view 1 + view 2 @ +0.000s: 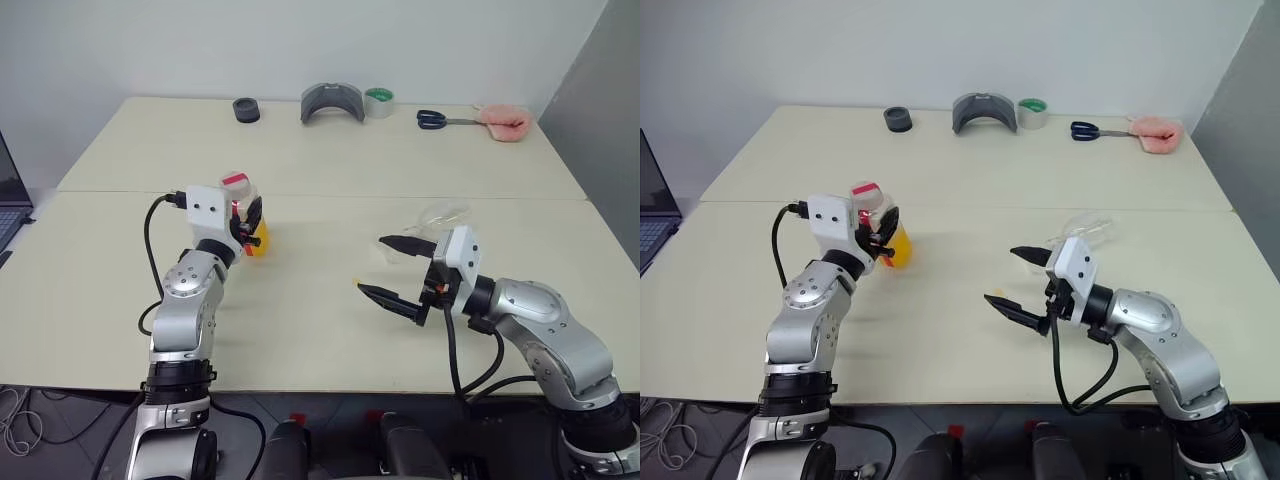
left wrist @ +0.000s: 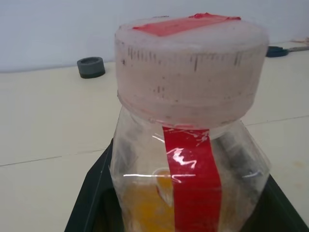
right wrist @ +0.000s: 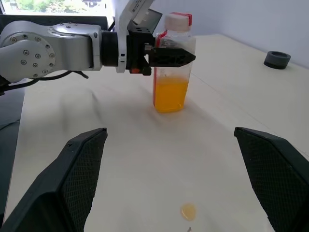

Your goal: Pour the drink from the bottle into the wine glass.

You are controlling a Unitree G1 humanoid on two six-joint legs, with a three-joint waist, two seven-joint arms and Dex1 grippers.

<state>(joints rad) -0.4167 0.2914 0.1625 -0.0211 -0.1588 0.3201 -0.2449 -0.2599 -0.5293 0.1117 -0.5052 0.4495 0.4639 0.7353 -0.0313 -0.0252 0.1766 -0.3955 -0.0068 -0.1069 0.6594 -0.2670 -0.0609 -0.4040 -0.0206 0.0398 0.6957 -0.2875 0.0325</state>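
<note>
My left gripper [image 3: 166, 57] is clamped on the upright bottle [image 3: 172, 72] (cap on). The glass [image 1: 437, 217] lies beyond my right gripper [image 1: 392, 268], whose jaws stand apart and which is nearer.

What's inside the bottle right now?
The bottle holds orange drink in its lower part; the upper part looks empty. The left gripper covers a band of it.

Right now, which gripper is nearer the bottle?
Left. The left gripper is shut on the bottle, which stands upright on the table. The right gripper hangs open well off to the bottle's right, apart from it.
</note>
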